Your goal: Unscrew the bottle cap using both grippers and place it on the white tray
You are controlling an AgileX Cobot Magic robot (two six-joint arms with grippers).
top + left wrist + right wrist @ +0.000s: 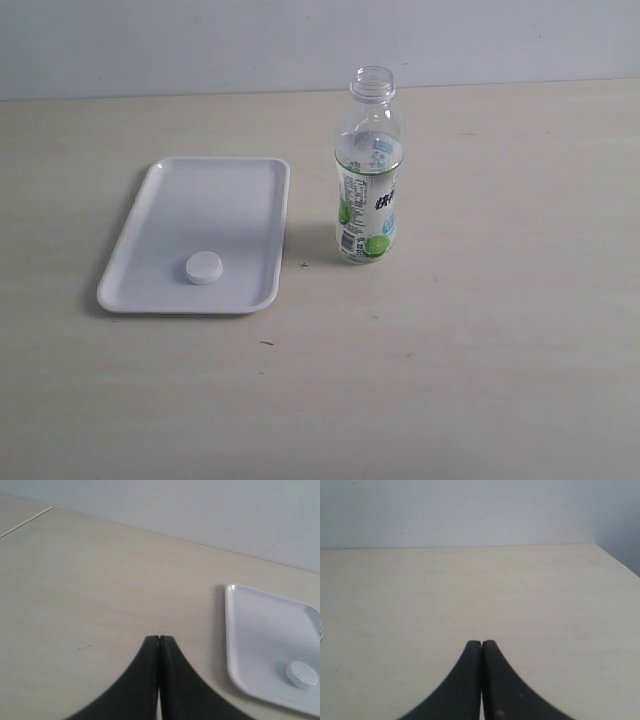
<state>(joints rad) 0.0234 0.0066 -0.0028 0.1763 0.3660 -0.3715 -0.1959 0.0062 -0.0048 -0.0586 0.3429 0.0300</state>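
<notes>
The white bottle cap (203,267) lies flat inside the white tray (175,190), near its front edge. Right of the tray the clear bottle (368,170) with the green-and-white label stands upright, its threaded neck bare. Neither arm shows in the exterior view. In the left wrist view my left gripper (159,638) is shut with nothing between its tips, well away from the tray (250,630) and the bottle cap (301,674). My right gripper (481,642) is shut and empty over bare tabletop; only a sliver of the bottle's base shows at the left edge of that view.
The tabletop (480,350) is pale wood with a light wall behind it. A table corner and edge (615,560) show in the right wrist view, and a thin seam line (27,520) in the left wrist view.
</notes>
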